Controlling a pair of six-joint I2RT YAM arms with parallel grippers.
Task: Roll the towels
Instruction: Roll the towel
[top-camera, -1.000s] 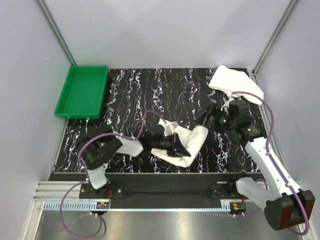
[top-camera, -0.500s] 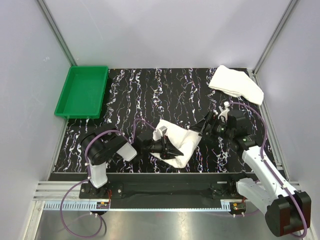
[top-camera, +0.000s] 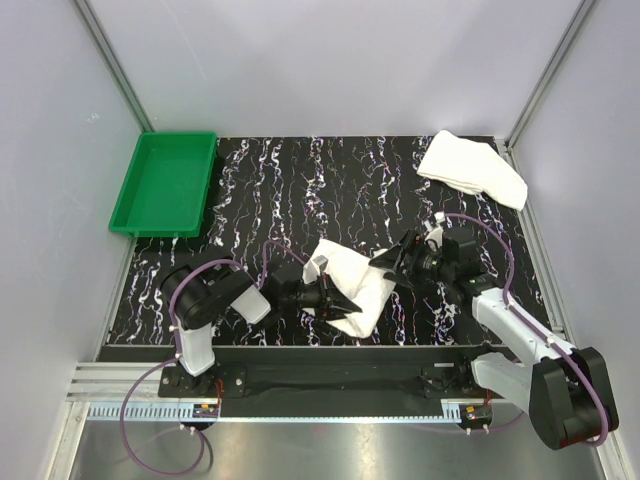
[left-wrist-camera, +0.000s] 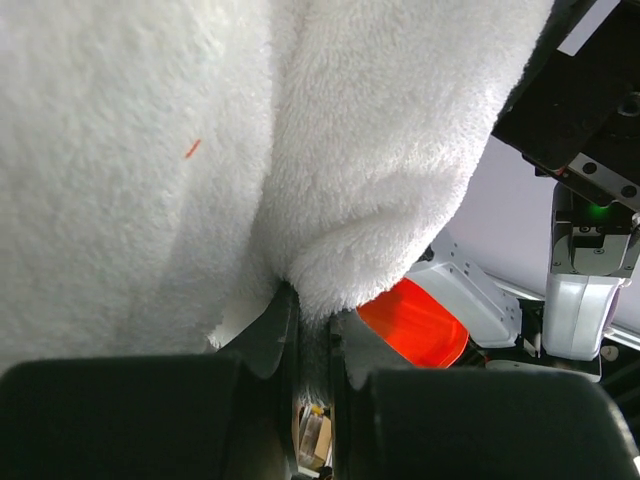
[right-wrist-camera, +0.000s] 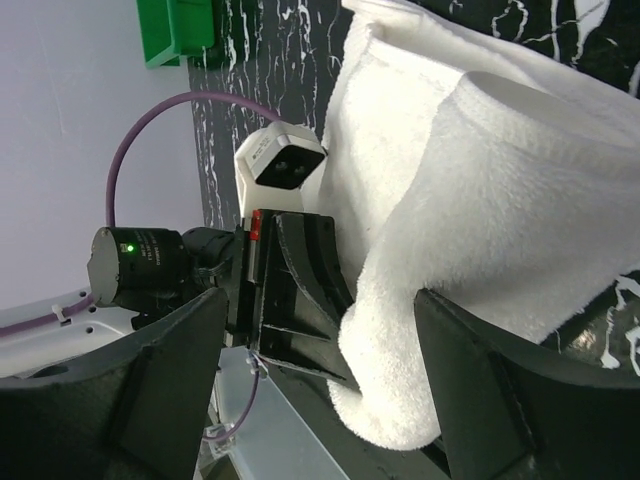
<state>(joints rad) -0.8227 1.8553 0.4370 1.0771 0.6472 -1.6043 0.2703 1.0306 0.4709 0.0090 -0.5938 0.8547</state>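
Towels, two in all, are lying on the counter (top-camera: 300, 190): the near towel (top-camera: 355, 290) toward 6 o'clock, the far towel (top-camera: 470, 168) at 1 o'clock. Jaws nearly closed, the left tool (top-camera: 335, 298) is pinching the near towel's fold; the right tool (top-camera: 392, 268) is straddling its 3 o'clock end, jaws wide, gripping nothing. One green tray (top-camera: 165, 182) is sitting at 10 o'clock.

1. Here's the near towel (top-camera: 352, 283), our landmark, lying on the table (top-camera: 300, 190) close to its near edge.
2. Left gripper (top-camera: 338, 298) sits at the near towel's left side, touching it.
3. Right gripper (top-camera: 392, 268) is at its right edge, a fold between the fingers.
4. Far towel (top-camera: 472, 168) lies well behind it, to the right.
5. Tray (top-camera: 165, 183) sits well behind it, far to the left.
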